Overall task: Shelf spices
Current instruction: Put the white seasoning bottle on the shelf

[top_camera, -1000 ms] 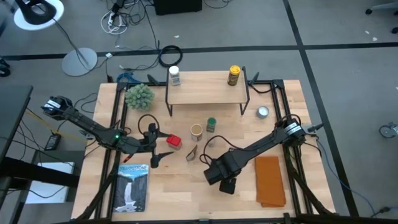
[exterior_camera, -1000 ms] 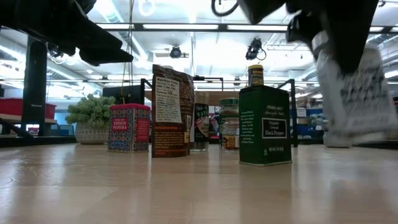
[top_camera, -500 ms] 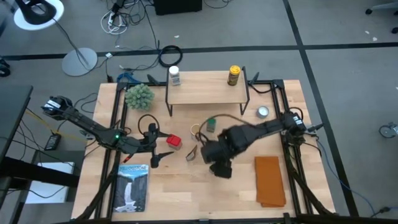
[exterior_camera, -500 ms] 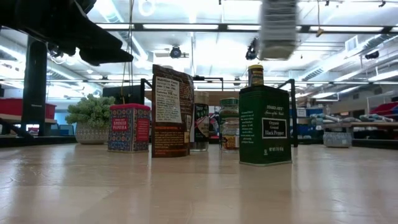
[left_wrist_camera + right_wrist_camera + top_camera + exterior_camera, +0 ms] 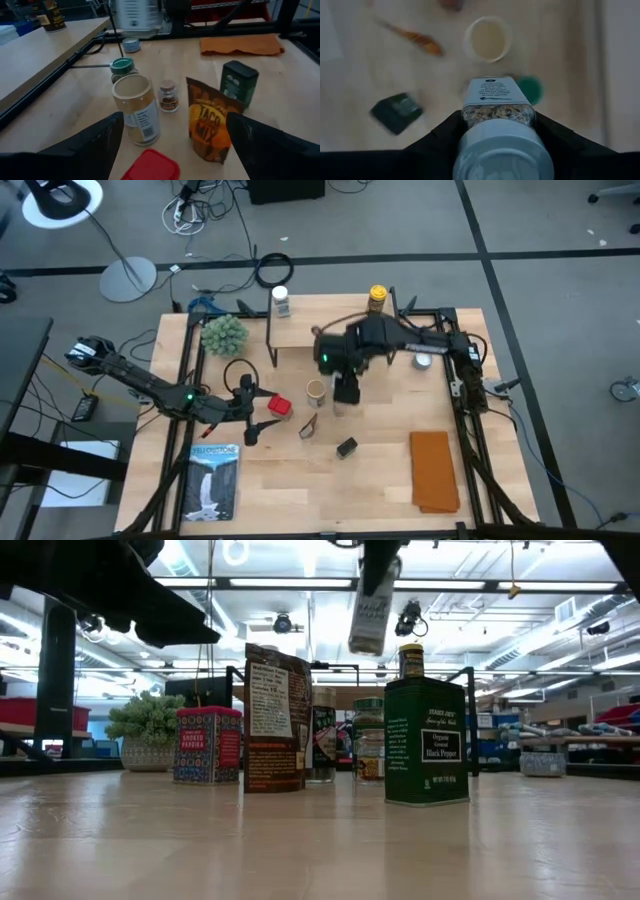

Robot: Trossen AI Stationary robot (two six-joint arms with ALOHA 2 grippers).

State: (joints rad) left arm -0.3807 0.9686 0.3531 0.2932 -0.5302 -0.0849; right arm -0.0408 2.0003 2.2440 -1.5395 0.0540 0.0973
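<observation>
My right gripper (image 5: 345,387) hangs over the table's middle, just in front of the shelf (image 5: 333,327), shut on a clear spice jar (image 5: 498,102) with a pale cap. In the low view that jar (image 5: 372,610) is high in the air. My left gripper (image 5: 262,418) is open, well above the table, higher than the red tin (image 5: 280,408). The tan canister (image 5: 316,391), orange packet (image 5: 309,426) and dark box (image 5: 346,447) stand on the tabletop. A white-capped jar (image 5: 280,302) and a yellow-capped jar (image 5: 377,300) stand on the shelf. My right gripper pinches the jar between its two fingers (image 5: 445,135), one on each side of the jar's body just below the cap (image 5: 468,114). The fingers come from above, pointing down. The jar is lifted clear and hangs below them, slightly tilted, with its base (image 5: 365,648) lowest.
A green-capped jar (image 5: 530,90) stands right under the held jar, and a small brown jar (image 5: 168,95) stands near the canister. A fuzzy plant (image 5: 223,333) sits left of the shelf, a silver tin (image 5: 424,361) to its right. An orange cloth (image 5: 433,470) and a book (image 5: 213,480) lie near the front.
My right gripper, shut on the jar, has risen and swung from the near right part of the table toward the far edge, stopping just in front of the shelf. The jar has gone up with it, well clear of the table. The dark box it hovered over now shows.
</observation>
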